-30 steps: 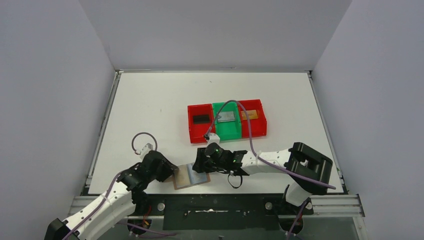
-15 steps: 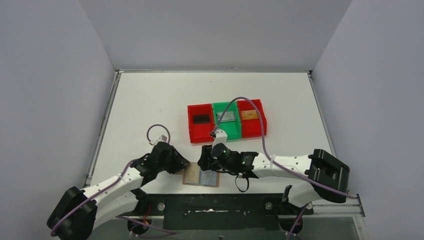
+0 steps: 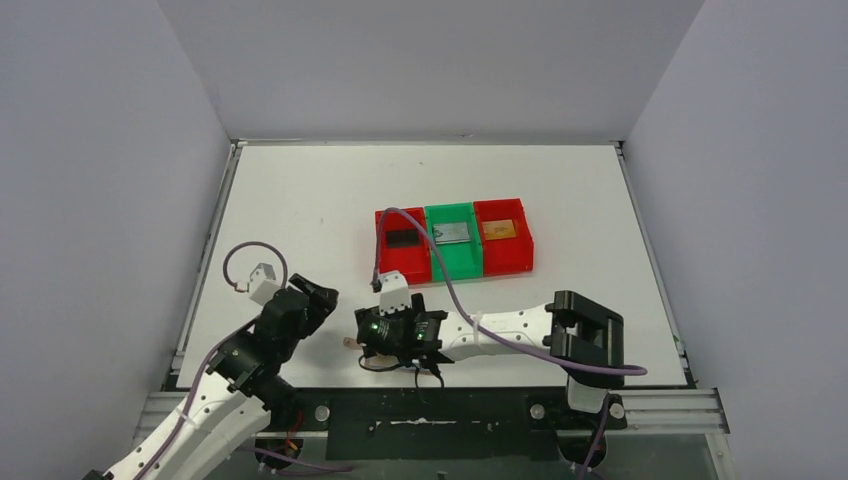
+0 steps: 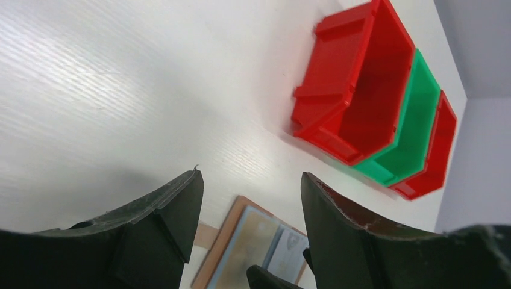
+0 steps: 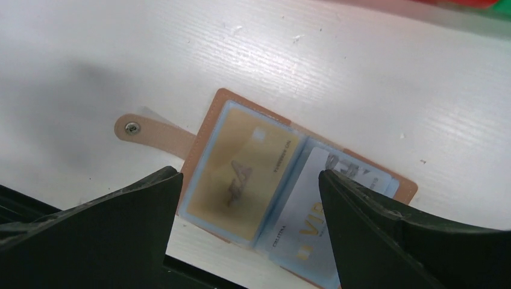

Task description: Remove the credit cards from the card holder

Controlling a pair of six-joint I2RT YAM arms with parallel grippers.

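Tan leather card holder (image 5: 283, 186) lies open by the worktop's (image 3: 300, 210) near edge with two cards (image 5: 241, 174) left inside, three already in the bins (image 3: 455, 265), left fingers (image 4: 150, 229) and right fingers (image 5: 120, 223) spread empty.

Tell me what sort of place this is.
Probably a robotics lab test cell: plain grey walls box in a white table, a left arm and right arm are mounted at its near edge, and three plastic bins sit in a row.
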